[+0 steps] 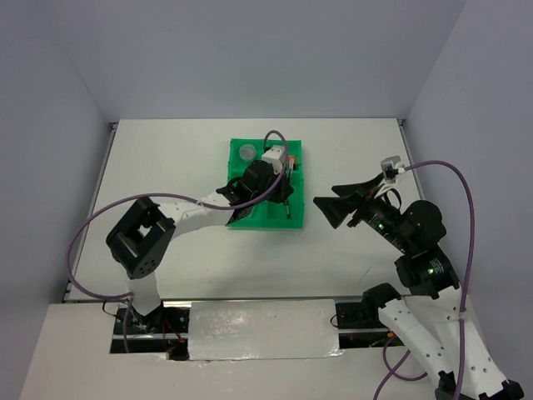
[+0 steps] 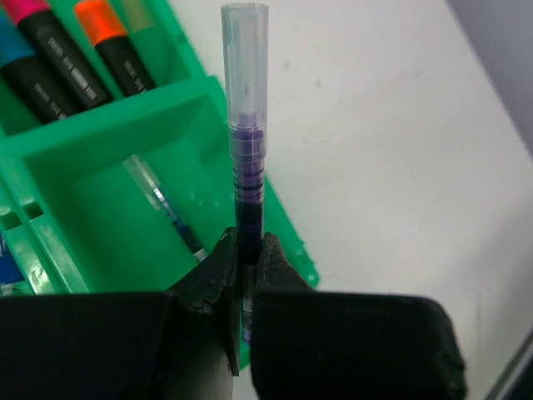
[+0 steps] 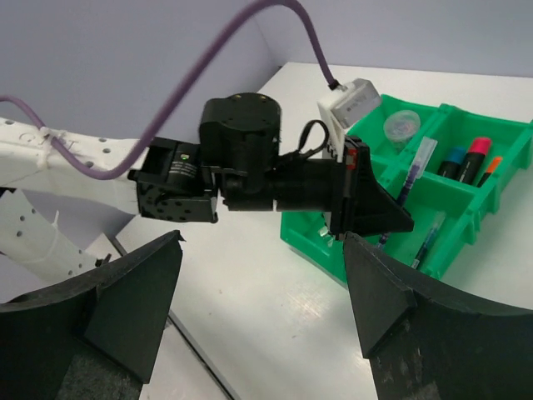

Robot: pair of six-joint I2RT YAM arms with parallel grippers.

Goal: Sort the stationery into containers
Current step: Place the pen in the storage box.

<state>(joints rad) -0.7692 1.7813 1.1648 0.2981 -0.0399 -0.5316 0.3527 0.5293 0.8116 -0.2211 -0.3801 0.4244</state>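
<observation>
My left gripper (image 2: 247,250) is shut on a thin pen (image 2: 246,125) with a clear cap and dark blue-purple barrel. It holds the pen over the near right compartment of the green tray (image 2: 100,208). Another thin pen (image 2: 166,208) lies in that compartment. Markers with pink (image 2: 33,12) and orange (image 2: 100,17) caps lie in the compartment behind it. In the top view the left gripper (image 1: 279,187) is above the tray (image 1: 296,218), and a round grey disc (image 1: 247,153) sits in the far left compartment. My right gripper (image 1: 329,208) is open and empty, right of the tray.
In the right wrist view the open right gripper (image 3: 262,275) hovers over the white table, facing the left arm's wrist (image 3: 250,158) and the tray (image 3: 316,242). Grey walls enclose the table. The left arm's purple cable (image 1: 83,242) loops at the left.
</observation>
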